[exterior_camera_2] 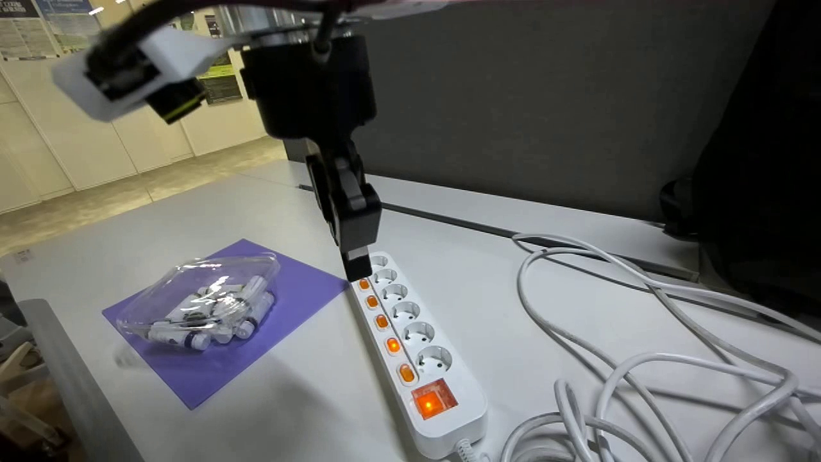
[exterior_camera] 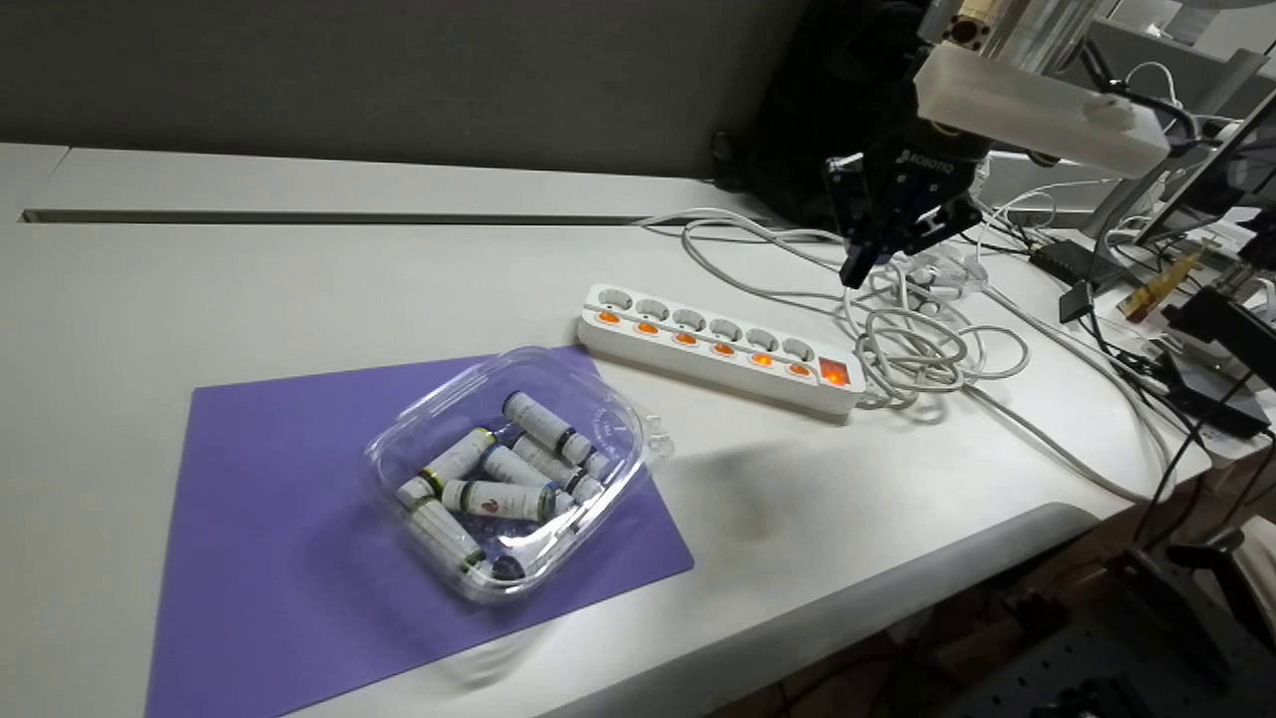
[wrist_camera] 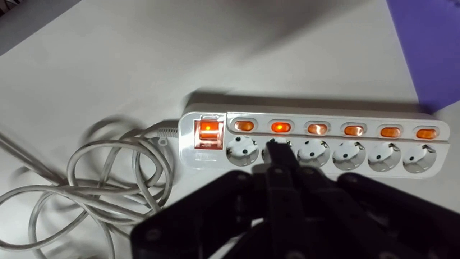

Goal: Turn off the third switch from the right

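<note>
A long white power strip [exterior_camera: 698, 366] lies on the table with a row of small orange rockers and a large red main switch [exterior_camera: 833, 372] at its cable end. Counting the main switch, the third switch from the right [exterior_camera: 763, 359] in this exterior view is a glowing rocker. It also glows in an exterior view [exterior_camera_2: 393, 345] and in the wrist view [wrist_camera: 280, 127]. The other small rockers look unlit; the main switch glows. My gripper [wrist_camera: 282, 153] is shut and empty, above the strip. In the wrist view its tip overlaps the socket beside the glowing rocker.
Coiled white cables [exterior_camera: 917, 349] lie at the strip's main-switch end. A clear plastic box [exterior_camera: 518, 479] with several white tubes stands on a purple mat [exterior_camera: 269, 568] beyond the other end. A grey partition [exterior_camera: 399, 80] stands behind the table.
</note>
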Controlling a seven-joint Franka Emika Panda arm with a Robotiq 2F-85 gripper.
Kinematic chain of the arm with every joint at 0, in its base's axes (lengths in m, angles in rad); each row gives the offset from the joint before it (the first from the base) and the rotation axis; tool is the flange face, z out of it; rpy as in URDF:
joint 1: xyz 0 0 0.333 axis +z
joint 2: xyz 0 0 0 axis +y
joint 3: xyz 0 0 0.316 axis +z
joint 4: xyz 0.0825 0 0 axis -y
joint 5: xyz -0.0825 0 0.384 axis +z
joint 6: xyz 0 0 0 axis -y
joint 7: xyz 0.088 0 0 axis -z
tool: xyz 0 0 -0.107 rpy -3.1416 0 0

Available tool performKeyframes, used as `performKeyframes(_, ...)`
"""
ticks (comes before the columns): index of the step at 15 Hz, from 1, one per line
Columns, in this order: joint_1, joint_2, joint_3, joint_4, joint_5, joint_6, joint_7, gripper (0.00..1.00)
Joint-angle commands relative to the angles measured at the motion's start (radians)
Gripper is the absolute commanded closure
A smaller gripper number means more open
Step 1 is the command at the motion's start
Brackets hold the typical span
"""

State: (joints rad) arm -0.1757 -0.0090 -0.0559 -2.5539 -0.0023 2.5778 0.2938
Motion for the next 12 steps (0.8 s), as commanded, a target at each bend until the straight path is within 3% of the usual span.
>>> performKeyframes(1, 0.022, 0.004, -0.022, 0.005, 0.000, -0.002, 0.000, 0.99)
performKeyframes(4, 0.025, -0.005, -0.023, -0.009, -0.005, 0.006, 0.003, 1.00)
performKeyframes(12, 0.042, 0.115, -0.037, 0.002, 0.020, 0.171, 0.002, 1.00)
